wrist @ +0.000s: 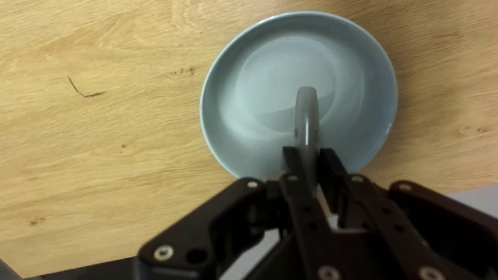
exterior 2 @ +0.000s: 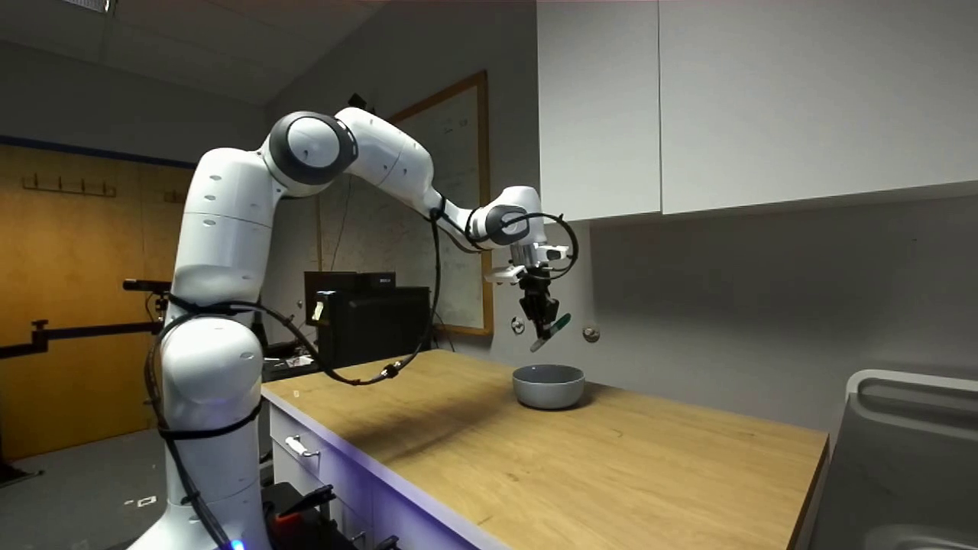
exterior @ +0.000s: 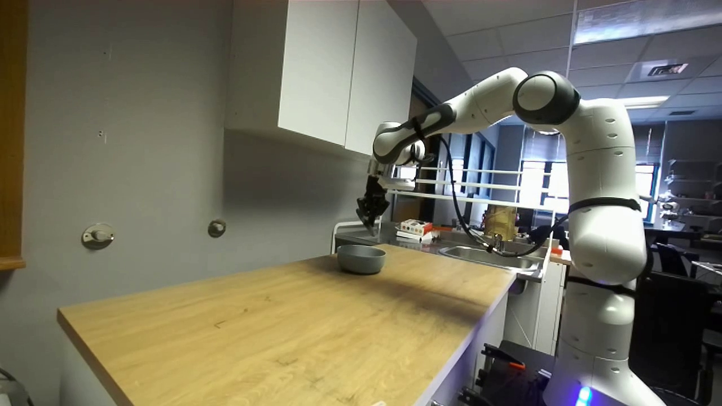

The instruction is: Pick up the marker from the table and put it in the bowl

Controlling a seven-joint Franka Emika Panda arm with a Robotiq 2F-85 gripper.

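Marker pen (wrist: 307,116), one, grey-bodied with a green end (exterior 2: 561,322): held clear of the worktop (exterior 2: 634,458) in your hand (wrist: 307,153), which is clenched on its barrel, a finger along either side. Location: in an exterior view, above the bowl (exterior 2: 548,391) and plainly apart from it, the bowl grey, round, upright on the worktop. Long axis: slanted, neither upright nor level; in that view the grey end hangs low on one side of your hand, the green end rides high on the other. In the wrist view the grey end reaches from the fingertips over the bowl's inside, while the hand overlaps the rim in the lower part of that view. Reading for your next move: lower and let go, perhaps first easing the hand toward the bowl's middle; the green end seems the part likeliest to catch the rim. Hidden: green end in the wrist view, behind your hand; also the stretch of rim beneath it. Cut off: rear of the hand, by the lower edge of the same view. Hard to make out: the fingers, one dark shape in both exterior views; height of pen over bowl, from the wrist view alone.
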